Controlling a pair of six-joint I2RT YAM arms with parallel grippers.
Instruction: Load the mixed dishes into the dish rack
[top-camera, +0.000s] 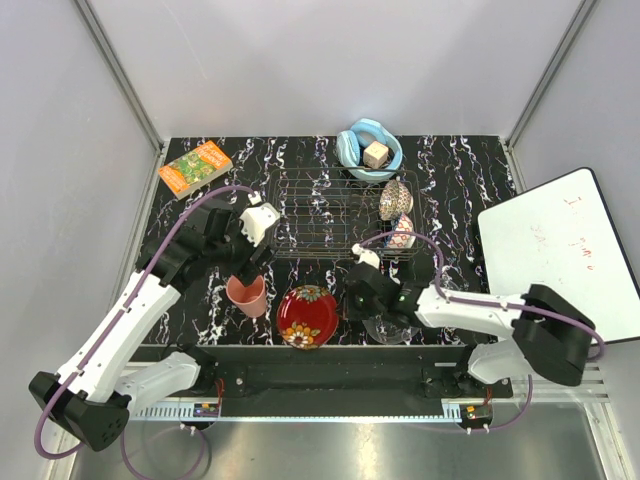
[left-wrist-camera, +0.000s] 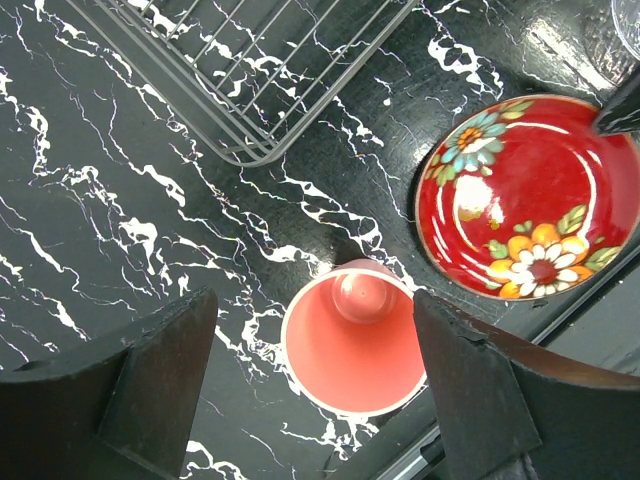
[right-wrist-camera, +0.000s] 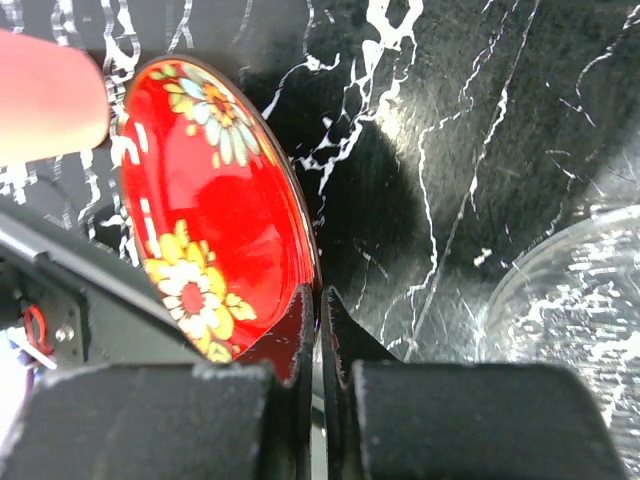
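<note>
On the black counter (top-camera: 470, 170) we see the dish rack (top-camera: 320, 215), toward the back edge, and behind it the small blue patterned bowl (top-camera: 395, 200). Our left hand (left-wrist-camera: 315, 305) hangs spread over the pink cup (left-wrist-camera: 350, 350). Our right hand (right-wrist-camera: 320, 300) pinches the red floral plate (right-wrist-camera: 210, 200) by its rim at the front edge. We judge most of the loading is left.

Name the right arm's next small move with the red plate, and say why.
Probably raise the pinched edge slightly. The right gripper is shut on the red floral plate's rim, the plate lies on the table, and the dish rack sits beyond it, so it must come up first.
</note>
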